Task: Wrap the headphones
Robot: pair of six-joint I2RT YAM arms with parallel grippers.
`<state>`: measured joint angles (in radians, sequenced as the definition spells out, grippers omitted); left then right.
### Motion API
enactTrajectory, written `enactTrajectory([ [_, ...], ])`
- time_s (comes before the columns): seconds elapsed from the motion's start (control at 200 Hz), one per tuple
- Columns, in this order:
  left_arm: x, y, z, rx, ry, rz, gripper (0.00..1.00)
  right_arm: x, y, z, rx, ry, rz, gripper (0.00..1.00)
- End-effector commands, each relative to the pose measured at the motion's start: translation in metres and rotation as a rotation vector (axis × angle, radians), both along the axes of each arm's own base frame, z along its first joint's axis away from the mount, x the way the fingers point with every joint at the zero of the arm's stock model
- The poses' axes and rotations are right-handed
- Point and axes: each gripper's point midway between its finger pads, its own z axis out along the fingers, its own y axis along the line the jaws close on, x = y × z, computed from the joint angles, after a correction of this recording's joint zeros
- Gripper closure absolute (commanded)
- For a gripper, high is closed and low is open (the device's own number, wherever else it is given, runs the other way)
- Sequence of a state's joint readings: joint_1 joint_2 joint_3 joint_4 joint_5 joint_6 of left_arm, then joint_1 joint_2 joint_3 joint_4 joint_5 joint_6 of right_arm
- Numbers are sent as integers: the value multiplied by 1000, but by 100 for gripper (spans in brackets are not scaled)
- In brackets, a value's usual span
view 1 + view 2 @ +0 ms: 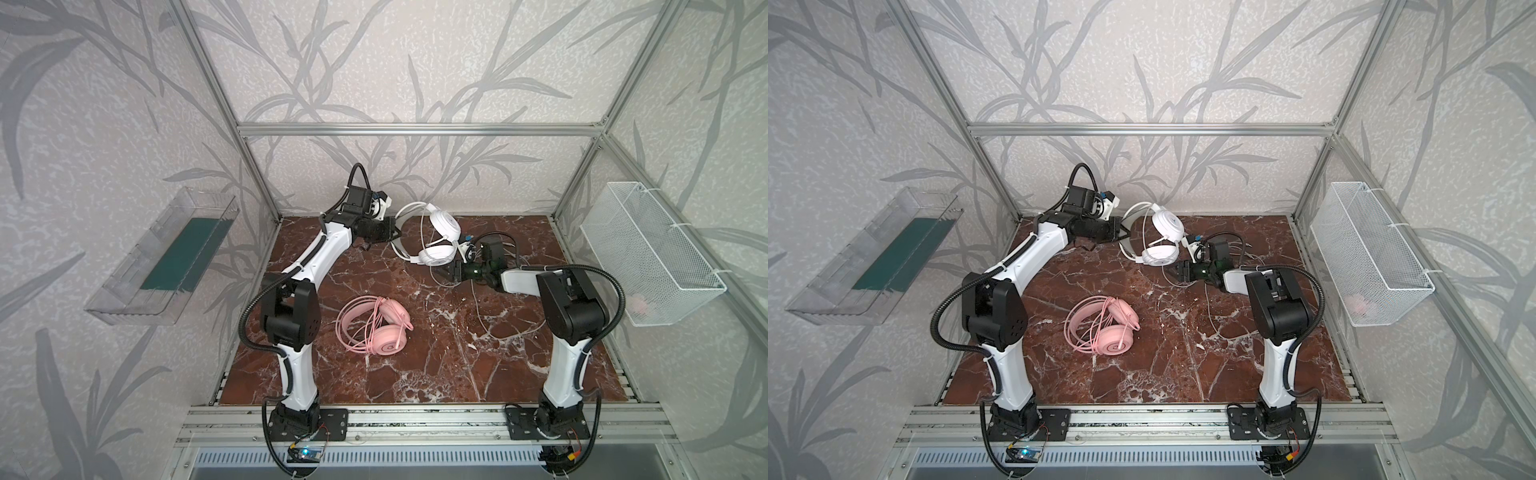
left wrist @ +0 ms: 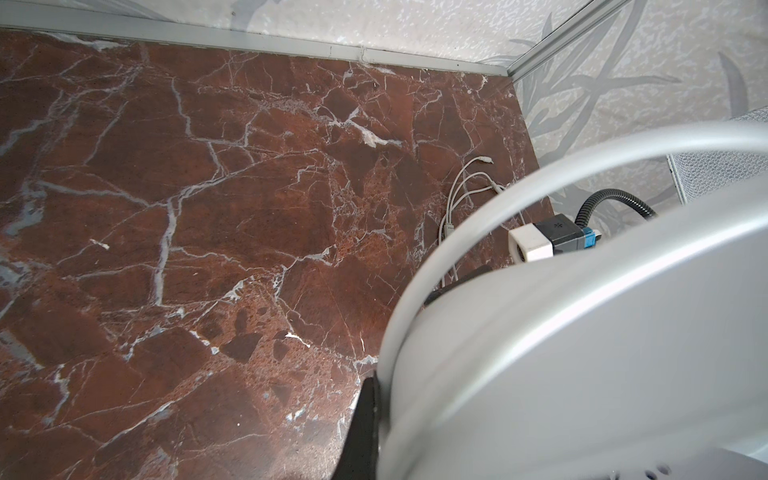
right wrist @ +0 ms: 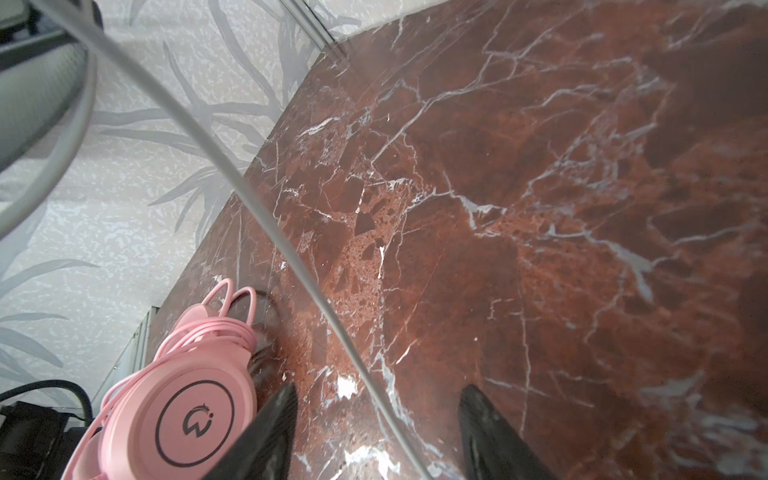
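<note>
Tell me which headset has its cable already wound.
The pink headset, lying untouched nearer the front: its pink cable is bundled around it. The white headset has its white cable trailing loose over the table.

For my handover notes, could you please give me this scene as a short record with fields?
left pincer: shut on the headband of the white headphones
right pincer: open, white cable running between its jaws
pink headphones: lying on the table, own cable wound around them
cable slack: loose on the table by the right arm
wrapping: pink looks done, white unfinished
</note>
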<state>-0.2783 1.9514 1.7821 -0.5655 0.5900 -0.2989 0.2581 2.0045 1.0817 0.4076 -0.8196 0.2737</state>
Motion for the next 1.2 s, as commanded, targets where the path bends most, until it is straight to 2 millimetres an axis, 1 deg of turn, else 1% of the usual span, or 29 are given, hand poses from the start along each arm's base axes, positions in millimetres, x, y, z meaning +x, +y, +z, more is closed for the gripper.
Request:
enactTrajectory([
  [0.0,-9,-4,55,-75,-90,-18,100,2,12,6,42,-39,23,32],
  [0.085,-9,-4,55,-76,-88,-16,100,-3,20,7,58,-44,40,28],
  [0.23,-8,-6,58,-88,-84,-18,100,-4,37,-7,47,-4,60,27],
  [0.315,-7,-6,61,-92,-89,-16,100,3,42,-15,39,12,37,28],
  [0.395,-8,-5,64,-94,-93,-14,100,8,43,-22,51,36,14,30],
  [0.435,-9,-5,65,-96,-91,-11,100,9,44,-24,63,47,8,32],
  [0.505,-7,-4,66,-104,-88,1,100,8,48,-27,80,70,18,40],
  [0.655,-2,0,69,-146,-77,29,100,-4,49,-36,78,99,32,54],
  [0.725,1,2,72,-158,-77,46,100,-9,49,-36,91,107,35,63],
  [0.815,6,8,74,-173,-72,75,100,-16,47,-37,104,119,38,70],
  [0.965,16,23,74,-185,-63,153,100,-32,44,-41,112,155,52,76],
  [1.195,35,55,71,-239,-38,326,100,-55,35,-40,96,178,52,80],
])
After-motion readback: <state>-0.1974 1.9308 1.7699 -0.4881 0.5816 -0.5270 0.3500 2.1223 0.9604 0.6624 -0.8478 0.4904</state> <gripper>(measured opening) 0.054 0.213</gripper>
